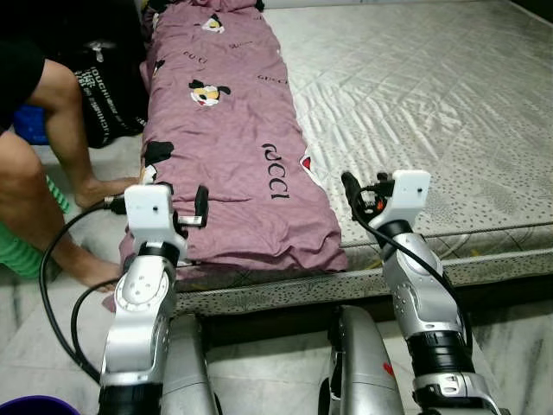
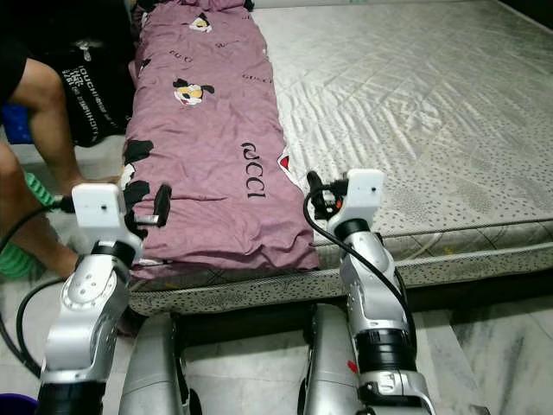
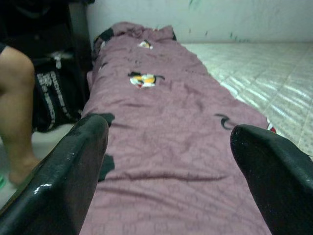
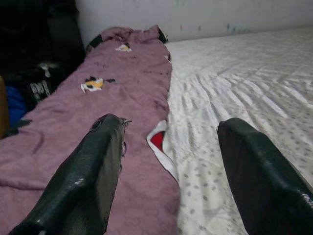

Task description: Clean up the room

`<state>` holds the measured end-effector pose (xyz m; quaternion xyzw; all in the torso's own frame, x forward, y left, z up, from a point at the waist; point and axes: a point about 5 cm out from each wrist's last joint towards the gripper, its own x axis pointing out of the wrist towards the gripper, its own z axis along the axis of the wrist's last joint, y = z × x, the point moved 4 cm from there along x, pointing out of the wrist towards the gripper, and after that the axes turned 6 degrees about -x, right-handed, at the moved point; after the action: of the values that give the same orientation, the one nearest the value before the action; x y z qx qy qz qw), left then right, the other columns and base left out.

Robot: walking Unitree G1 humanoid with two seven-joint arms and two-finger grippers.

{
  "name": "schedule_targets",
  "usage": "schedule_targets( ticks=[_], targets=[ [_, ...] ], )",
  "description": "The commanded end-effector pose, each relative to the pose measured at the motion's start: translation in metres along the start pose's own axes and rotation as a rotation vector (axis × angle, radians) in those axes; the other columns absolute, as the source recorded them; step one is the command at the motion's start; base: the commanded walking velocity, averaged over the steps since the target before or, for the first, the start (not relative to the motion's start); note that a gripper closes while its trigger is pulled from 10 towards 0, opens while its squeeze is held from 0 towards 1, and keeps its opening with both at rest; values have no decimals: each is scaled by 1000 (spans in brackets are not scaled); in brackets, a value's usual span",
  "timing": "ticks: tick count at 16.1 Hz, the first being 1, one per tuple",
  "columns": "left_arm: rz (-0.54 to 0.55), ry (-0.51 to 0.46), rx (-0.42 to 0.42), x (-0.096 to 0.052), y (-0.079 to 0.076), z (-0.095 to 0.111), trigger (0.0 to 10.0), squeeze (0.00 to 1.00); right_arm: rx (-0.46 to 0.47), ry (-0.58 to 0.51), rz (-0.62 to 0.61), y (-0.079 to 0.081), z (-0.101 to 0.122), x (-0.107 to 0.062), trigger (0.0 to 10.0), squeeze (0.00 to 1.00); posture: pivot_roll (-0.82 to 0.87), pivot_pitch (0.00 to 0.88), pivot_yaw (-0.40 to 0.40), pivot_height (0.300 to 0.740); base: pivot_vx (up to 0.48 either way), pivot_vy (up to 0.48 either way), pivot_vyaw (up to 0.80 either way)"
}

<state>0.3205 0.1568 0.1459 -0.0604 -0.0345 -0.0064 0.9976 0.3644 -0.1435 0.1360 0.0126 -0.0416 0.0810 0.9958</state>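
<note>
Left end effector (image 1: 183, 204) and right end effector (image 1: 365, 192) both spread, poised over near end of mauve printed cotton blanket (image 1: 229, 138) on grey quilted mattress (image 1: 415, 95), likely readying to fold it.

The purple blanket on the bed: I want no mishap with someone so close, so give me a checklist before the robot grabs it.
1. Left gripper open, fingers spread: ok.
2. Right gripper open: ok.
3. Left gripper over the purple blanket, at its near end: ok.
4. Right gripper lined up with the blanket: not ok; it straddles the blanket's right edge and the bare mattress.
5. Person's legs away from the left arm: not ok; they are close beside the bed's left side.
6. Anything hidden under the blanket: cannot tell.
</note>
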Motion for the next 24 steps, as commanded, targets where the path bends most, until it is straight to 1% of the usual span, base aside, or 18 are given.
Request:
schedule_targets(
  ticks=[1, 3, 6, 10, 12, 15, 17, 20, 24],
  targets=[
    [-4, 5, 2, 2, 2, -3, 10000, 0, 15, -18, -2, -1, 3, 2, 10000, 0, 16, 0, 24, 528, 0, 0, 0],
    [-8, -6, 0, 7, 2, -1, 10000, 0, 15, -36, -8, 0, 7, 5, 10000, 0, 11, 0, 28, 548, 0, 0, 0],
    [-19, -1, -4, 9, -1, -5, 10000, 0, 15, -39, -21, -3, 8, 7, 10000, 0, 6, 0, 37, 583, 0, 0, 0],
    [-14, -19, -7, 17, 1, -3, 10000, 0, 14, -48, -33, -4, 8, 11, 10000, 0, 5, 0, 42, 633, 0, 0, 0],
    [4, -15, 15, 20, 1, -5, 10000, 0, 17, -52, -36, -2, 8, 12, 10000, 0, 5, 0, 47, 658, 0, 0, 0],
    [-4, -11, 33, 21, -3, -7, 10000, 0, 19, -55, -41, -2, 7, 13, 10000, 0, 3, 0, 50, 682, 0, 0, 0],
    [27, -11, 32, 24, 1, -6, 10000, 0, 16, -53, -51, -4, 5, 12, 10000, 0, 3, 0, 51, 702, 0, 0, 0],
    [17, 5, 49, 26, -1, -8, 10000, 0, 2, -44, -69, -9, 3, 10, 10000, 0, 1, 0, 54, 736, 0, 0, 0],
    [8, 3, 51, 26, -2, -8, 10000, 0, -2, -43, -75, -11, 1, 8, 10000, 0, 0, 0, 55, 740, 0, 0, 0]
  ],
)
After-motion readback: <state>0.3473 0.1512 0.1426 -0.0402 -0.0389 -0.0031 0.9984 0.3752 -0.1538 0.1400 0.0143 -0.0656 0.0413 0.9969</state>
